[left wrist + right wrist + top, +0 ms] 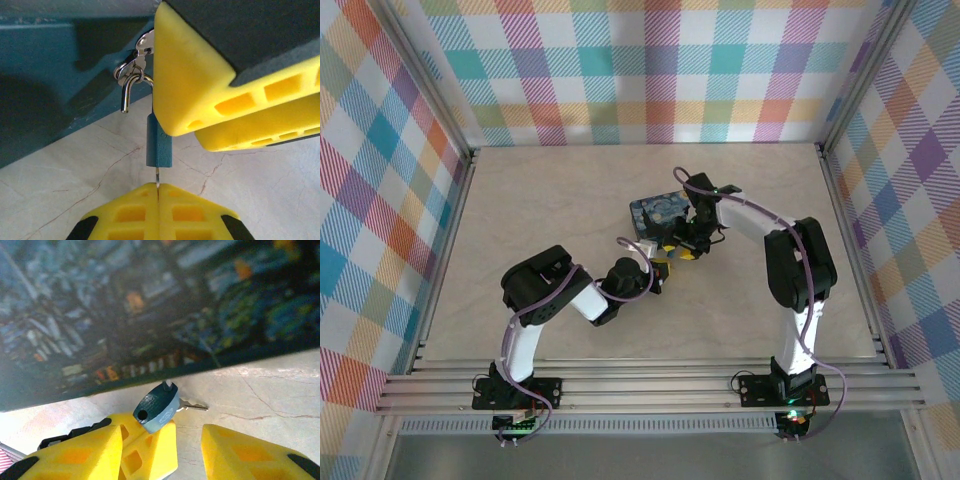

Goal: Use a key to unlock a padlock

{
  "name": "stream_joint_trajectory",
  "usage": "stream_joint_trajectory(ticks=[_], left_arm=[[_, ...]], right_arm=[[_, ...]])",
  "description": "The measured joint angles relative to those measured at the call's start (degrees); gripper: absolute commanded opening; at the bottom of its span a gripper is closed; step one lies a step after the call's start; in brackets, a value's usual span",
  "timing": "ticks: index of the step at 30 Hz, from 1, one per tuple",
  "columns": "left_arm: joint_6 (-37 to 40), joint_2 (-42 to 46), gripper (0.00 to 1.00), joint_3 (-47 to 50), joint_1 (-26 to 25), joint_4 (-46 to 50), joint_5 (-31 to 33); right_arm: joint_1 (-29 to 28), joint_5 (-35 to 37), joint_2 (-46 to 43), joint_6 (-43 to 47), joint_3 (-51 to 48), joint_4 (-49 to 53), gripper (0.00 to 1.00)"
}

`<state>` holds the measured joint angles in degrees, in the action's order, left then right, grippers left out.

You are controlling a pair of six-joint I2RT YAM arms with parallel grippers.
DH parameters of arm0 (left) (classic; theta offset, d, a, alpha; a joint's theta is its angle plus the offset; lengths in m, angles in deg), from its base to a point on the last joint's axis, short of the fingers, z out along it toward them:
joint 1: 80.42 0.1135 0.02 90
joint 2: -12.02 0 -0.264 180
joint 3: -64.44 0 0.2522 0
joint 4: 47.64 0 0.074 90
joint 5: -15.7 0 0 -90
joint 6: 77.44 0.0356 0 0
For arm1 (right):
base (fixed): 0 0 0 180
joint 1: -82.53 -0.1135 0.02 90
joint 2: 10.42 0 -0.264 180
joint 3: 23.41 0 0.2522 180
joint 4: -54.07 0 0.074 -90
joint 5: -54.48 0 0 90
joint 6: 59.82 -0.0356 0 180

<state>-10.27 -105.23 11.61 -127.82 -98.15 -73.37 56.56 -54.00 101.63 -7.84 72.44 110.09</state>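
Padlock: the padlock [159, 142] hangs at the front wall of the tin [50, 75], low over the table [75, 190], with its blue body upright and the keyhole end down.
Shackle: the thin shackle [128, 95] is hooked through the small rings [122, 70] on the tin. One end stands free of the body, so I judge the lock is sprung or very near to it.
Key: the key [157, 175] stands upright under the body, with its tip in the underside.
Left fingers: the left gripper [158, 186] is pressed fully together on the key, and only a short sliver shows above the tips.
Right fingers: the right gripper [189, 435] stands partly open. One finger lies near the padlock and the other is apart from it, so it holds nothing.
Handling: both things are tiny, light, stiff and of smooth metal. The key can slip or twist between the pads, so hold it by the flat head and turn gently. Take the padlock across the flat faces of its body, not by the shackle, because it swings freely on the rings.
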Motion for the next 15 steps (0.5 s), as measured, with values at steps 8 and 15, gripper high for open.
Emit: stream_joint_trajectory(ticks=[8, 15], left_arm=[[0.00, 0.35, 0.00, -0.48, 0.00, 1.70, 0.00], [-0.02, 0.87, 0.00, -0.63, 0.00, 2.89, -0.20]], right_arm=[[0.00, 0.04, 0.81, 0.07, 0.96, -0.11, 0.45], [0.00, 0.13, 0.90, 0.11, 0.98, -0.13, 0.42]])
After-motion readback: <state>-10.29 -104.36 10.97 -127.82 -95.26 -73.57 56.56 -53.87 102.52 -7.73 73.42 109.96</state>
